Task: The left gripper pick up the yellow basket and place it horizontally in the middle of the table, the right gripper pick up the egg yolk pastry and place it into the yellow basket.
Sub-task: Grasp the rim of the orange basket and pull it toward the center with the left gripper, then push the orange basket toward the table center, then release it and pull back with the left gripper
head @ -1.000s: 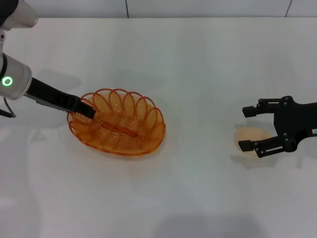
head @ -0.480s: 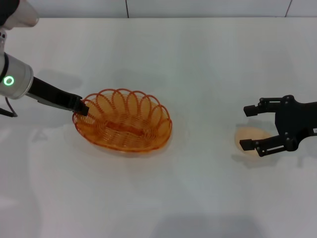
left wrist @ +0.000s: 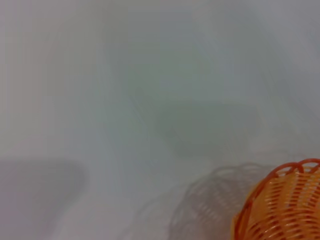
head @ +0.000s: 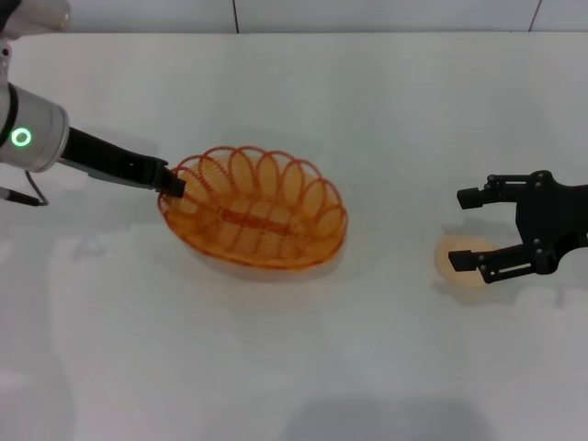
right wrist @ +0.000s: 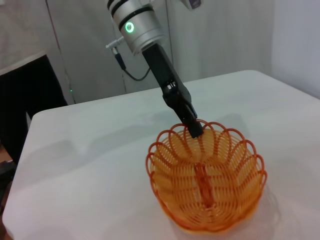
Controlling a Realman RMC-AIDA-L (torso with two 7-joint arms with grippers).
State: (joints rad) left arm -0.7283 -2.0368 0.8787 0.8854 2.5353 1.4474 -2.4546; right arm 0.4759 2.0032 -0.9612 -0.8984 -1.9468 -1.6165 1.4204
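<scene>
The yellow basket [head: 253, 219] is an oval orange-yellow wire basket, left of the table's [head: 386, 101] middle in the head view. It also shows in the right wrist view [right wrist: 206, 179] and at a corner of the left wrist view [left wrist: 280, 210]. My left gripper [head: 172, 185] is shut on the basket's left rim and holds it; it shows too in the right wrist view [right wrist: 195, 128]. The egg yolk pastry [head: 462, 256] is a small pale bun on the table at the right. My right gripper [head: 471, 230] is open, its fingers near the pastry, just above it.
The white table's far edge meets a grey wall [head: 386, 14]. In the right wrist view a dark shape [right wrist: 22, 100] stands beyond the table's far side.
My left gripper has carried the basket to the right and slightly farther away, turning it more horizontal. My right gripper has shifted slightly right, still open over the pastry.
</scene>
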